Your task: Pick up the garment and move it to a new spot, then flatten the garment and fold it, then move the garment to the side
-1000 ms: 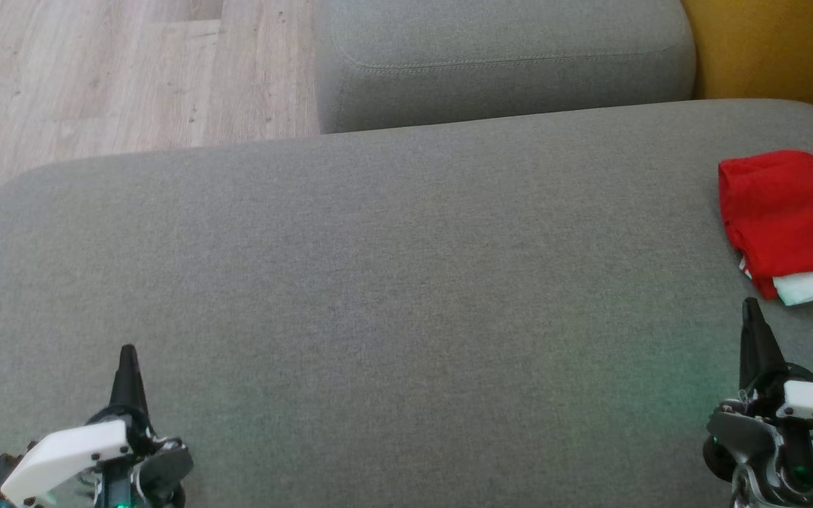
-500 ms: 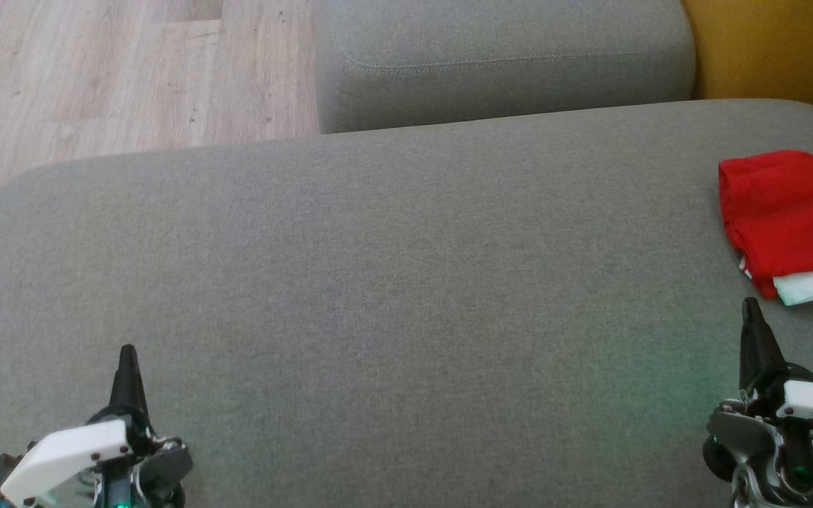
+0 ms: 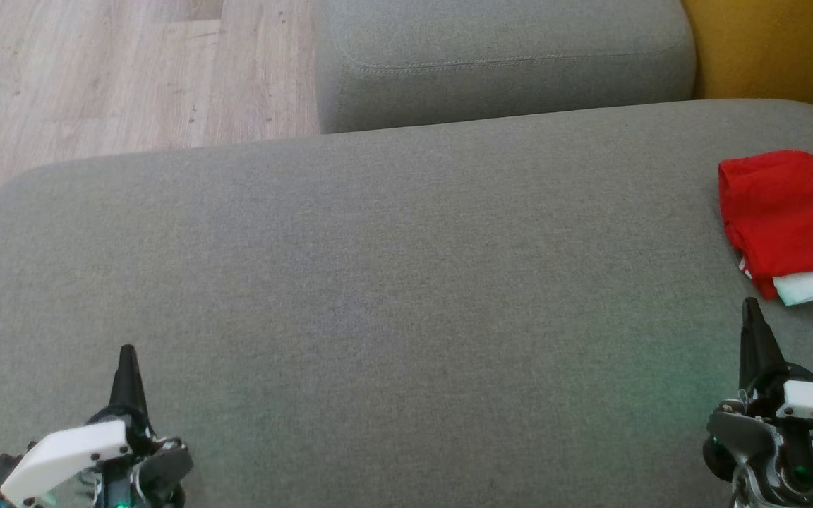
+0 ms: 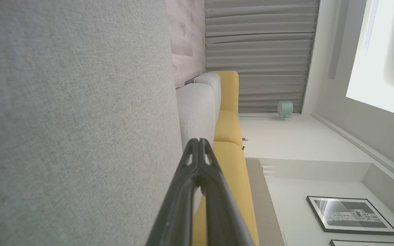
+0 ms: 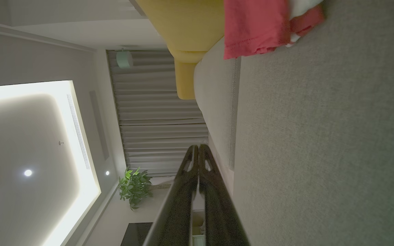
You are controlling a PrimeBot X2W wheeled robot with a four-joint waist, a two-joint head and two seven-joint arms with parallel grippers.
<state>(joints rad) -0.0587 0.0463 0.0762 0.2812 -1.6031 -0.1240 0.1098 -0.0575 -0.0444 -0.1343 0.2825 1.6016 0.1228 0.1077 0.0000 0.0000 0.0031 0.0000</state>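
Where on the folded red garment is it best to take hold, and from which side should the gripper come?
Probably the near edge of the red garment, where the red and white layers lie stacked and show their ends. Come with the right gripper, which is shut and nearest that edge, from the robot's side, after opening it.

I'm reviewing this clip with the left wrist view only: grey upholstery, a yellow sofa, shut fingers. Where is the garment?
Observer: In the head view the red garment lies in a folded-looking stack at the far right of the grey sofa seat.
Operator: Is the other arm holding it?
Observer: No. The right gripper is shut on nothing, and its tip sits just short of the garment's near corner, with bare grey fabric between them.
Operator: Is it all red?
Observer: No, a white layer shows at its near edge.
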